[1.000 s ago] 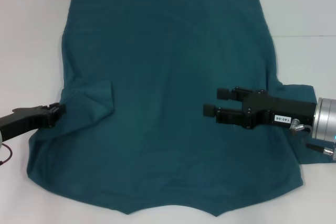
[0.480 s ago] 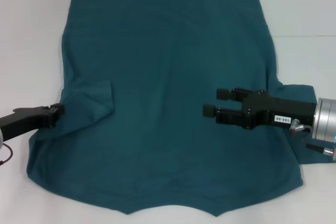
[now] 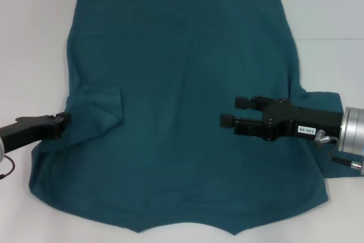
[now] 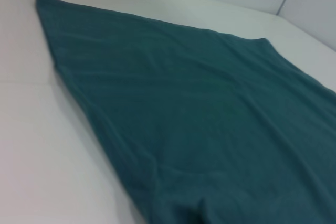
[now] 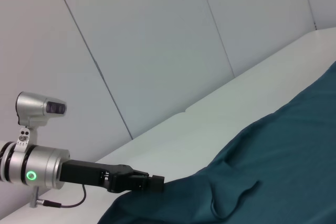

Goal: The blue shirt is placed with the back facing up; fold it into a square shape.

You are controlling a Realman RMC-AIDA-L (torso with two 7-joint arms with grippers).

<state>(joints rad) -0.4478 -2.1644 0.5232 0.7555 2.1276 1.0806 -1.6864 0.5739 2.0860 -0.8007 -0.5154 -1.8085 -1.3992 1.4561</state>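
Observation:
The blue shirt [image 3: 182,83] lies spread flat on the white table [image 3: 34,38], plain side up, with its hem at the far edge. Its left sleeve [image 3: 102,109] is folded inward onto the body. At the shirt's left edge my left gripper [image 3: 63,122] is shut, pinching the fabric beside that sleeve. In the right wrist view the left gripper [image 5: 155,183] meets the raised edge of the shirt [image 5: 273,171]. My right gripper [image 3: 232,111] hovers open over the shirt's right half, holding nothing. The left wrist view shows the shirt [image 4: 210,103], the white table and the wall panels.
Bare white table [image 3: 330,4] surrounds the shirt on the left, the right and at the far corners. Pale wall panels [image 5: 157,35] stand behind the table.

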